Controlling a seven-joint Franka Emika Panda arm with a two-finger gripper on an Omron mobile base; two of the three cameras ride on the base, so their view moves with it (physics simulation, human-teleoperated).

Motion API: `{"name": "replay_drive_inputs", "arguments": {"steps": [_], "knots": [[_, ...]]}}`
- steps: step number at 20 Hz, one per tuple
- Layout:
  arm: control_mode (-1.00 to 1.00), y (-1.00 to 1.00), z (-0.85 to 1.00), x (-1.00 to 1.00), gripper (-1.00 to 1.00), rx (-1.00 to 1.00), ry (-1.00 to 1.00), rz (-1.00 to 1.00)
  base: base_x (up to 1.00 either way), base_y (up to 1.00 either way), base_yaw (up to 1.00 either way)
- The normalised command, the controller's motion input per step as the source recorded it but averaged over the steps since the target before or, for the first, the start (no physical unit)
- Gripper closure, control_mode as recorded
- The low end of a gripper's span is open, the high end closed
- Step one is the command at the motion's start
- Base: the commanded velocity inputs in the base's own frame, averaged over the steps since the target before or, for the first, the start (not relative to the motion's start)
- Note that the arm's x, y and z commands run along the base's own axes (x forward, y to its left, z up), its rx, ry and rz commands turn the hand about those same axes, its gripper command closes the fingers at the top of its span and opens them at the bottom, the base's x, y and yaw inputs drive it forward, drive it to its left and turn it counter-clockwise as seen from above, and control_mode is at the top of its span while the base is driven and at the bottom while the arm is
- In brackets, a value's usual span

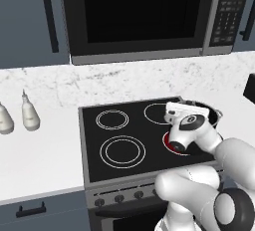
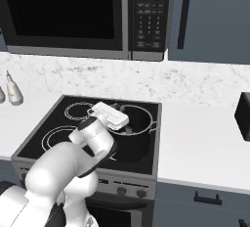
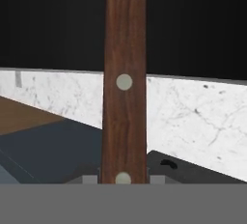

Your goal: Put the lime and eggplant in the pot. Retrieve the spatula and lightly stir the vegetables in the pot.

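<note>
The spatula's reddish-brown handle, set with pale rivets, stands upright in the middle of the hand view. My gripper is shut on its lower end. Its blade is out of view. The black pot with its thin silvery rim sits on the stove's right side. In both base views my white hand hangs over the pot's left rim and covers part of the opening. The lime and the eggplant are hidden.
Two white bottles stand on the counter left of the stove. The left burners are bare, and a red glow shows by the pot. A microwave hangs above. A dark box sits far right.
</note>
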Motion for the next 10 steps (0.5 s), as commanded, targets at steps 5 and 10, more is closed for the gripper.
{"name": "replay_drive_inputs", "arguments": {"steps": [5,10], "knots": [[-1.00,-0.13,-0.19,0.00,1.00,0.00,0.00,0.00,0.00,0.00,0.00],[-1.00,-0.21,-0.09,0.00,1.00,0.00,0.04,0.00,0.00,0.00,0.00]]}}
